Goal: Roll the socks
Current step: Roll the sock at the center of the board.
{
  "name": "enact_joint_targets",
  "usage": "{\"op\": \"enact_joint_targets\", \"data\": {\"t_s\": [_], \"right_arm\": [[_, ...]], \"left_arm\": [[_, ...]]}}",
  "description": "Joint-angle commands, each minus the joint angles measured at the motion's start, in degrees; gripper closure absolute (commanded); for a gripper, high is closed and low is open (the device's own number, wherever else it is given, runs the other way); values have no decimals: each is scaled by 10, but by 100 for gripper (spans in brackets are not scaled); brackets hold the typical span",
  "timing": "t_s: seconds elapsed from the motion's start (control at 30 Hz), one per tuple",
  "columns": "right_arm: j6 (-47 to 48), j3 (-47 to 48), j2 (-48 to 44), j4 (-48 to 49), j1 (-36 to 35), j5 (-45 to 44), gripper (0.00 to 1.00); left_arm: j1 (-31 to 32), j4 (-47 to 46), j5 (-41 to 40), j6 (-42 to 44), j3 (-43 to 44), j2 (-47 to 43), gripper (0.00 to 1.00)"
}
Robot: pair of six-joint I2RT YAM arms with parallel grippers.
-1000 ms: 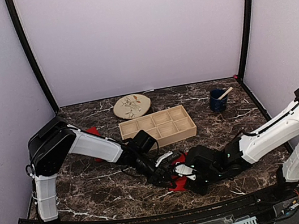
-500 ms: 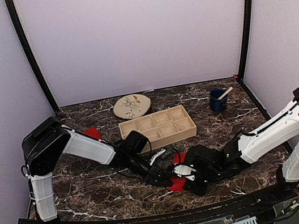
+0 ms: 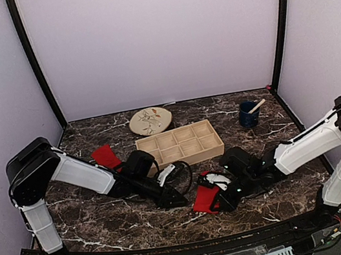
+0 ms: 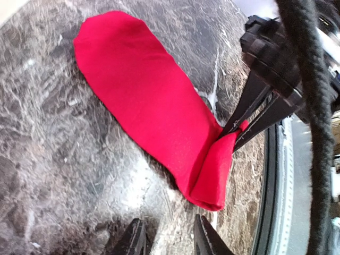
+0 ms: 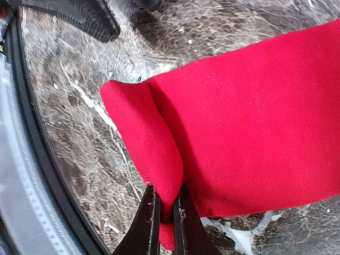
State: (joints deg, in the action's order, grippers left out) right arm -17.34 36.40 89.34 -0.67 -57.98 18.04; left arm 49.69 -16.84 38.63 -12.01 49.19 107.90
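Lying flat on the dark marbled tabletop [image 3: 102,227], low in the middle of the overhead view, one bright red fabric sock [image 3: 202,200] has a short end folded over onto itself. In the left wrist view its long body runs from the upper left of the frame down to that fold at the lower right. The right gripper [image 5: 166,210] is clamped on the doubled cloth: in its own wrist view the two thin dark fingers [image 5: 150,218] stand together at the bottom of the frame, with a ridge of red fabric pinched between them. The rest of the sock spreads toward the upper right of that frame.

The left gripper [image 4: 167,240] sits just beside the same fold without touching it. Its fingers [image 4: 133,241] show at the bottom edge of the left wrist view, apart, with only bare marble between them. In the overhead view it lies just left of the sock, and both arms reach in low from opposite sides.

The second red sock [image 3: 105,156] lies flat at centre left of the overhead view, well apart from the first, behind the left arm. To its right stands a pale wooden tray [image 3: 185,158] with square compartments. A round beige patterned plate [image 3: 150,120] lies beyond it, and a dark blue mug [image 3: 247,116] holding a wooden stick [image 3: 256,106] stands at the upper right of the table.
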Motion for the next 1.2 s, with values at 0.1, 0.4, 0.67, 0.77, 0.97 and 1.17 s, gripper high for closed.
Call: {"op": "enact_joint_targets", "data": {"t_s": [0.1,0.4,0.67,0.77,0.97,1.17], "right_arm": [[-104,-45,9,105,44,126,100],[-177,-73,15,158,71,183,100],[-194,-77,40,166,84,205,100],[-200,-79,45,169,87,212,100],[-204,-81,51,171,93,221,100],[-203,-79,48,163,95,224,100]], "left_arm": [[49,-13,-86,60,2,-36,67],[83,-25,-138,103,-5,-43,65],[95,-31,-153,138,-18,-66,63],[101,-41,-145,153,-26,-74,63],[123,-33,-150,194,-24,-77,63],[146,-14,-194,234,-7,-64,63]]}}
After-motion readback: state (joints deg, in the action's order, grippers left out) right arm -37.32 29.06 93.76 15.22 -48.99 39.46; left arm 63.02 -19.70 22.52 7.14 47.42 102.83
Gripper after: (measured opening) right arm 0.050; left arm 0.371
